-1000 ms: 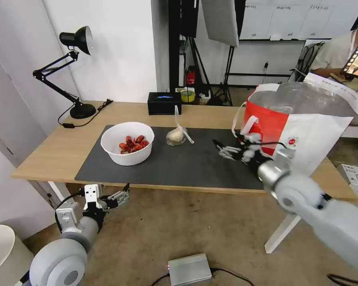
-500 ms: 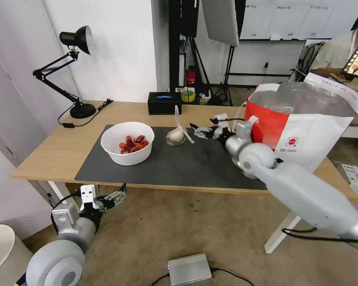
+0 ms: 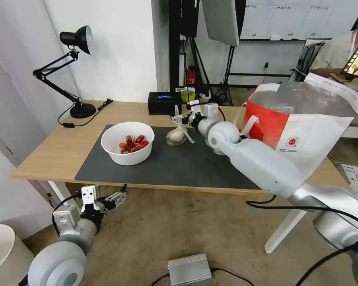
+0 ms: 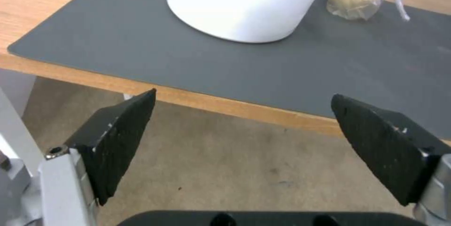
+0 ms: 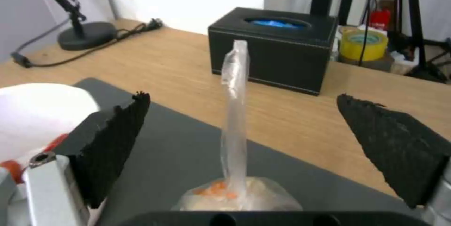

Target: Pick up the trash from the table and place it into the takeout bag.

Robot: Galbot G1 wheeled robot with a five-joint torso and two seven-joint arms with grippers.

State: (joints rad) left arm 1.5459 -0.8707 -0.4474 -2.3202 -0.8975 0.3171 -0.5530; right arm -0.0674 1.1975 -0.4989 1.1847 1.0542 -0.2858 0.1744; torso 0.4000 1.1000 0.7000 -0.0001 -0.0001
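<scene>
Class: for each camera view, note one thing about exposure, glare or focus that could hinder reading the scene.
Head view: straight wall edges bow near the borders; the takeout bag lining glints. Left wrist view: the white bowl is overexposed, its wall featureless. Right wrist view: the near bowl is a white blur, while the knotted clear bag stays fairly sharp.

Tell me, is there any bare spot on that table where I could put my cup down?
Yes. The dark mat lies bare between the knotted bag and the takeout bag, though the right arm spans part of it. Bare wood lies between the lamp and the white bowl. It is crowded around the knotted bag, where the right gripper hovers open.
</scene>
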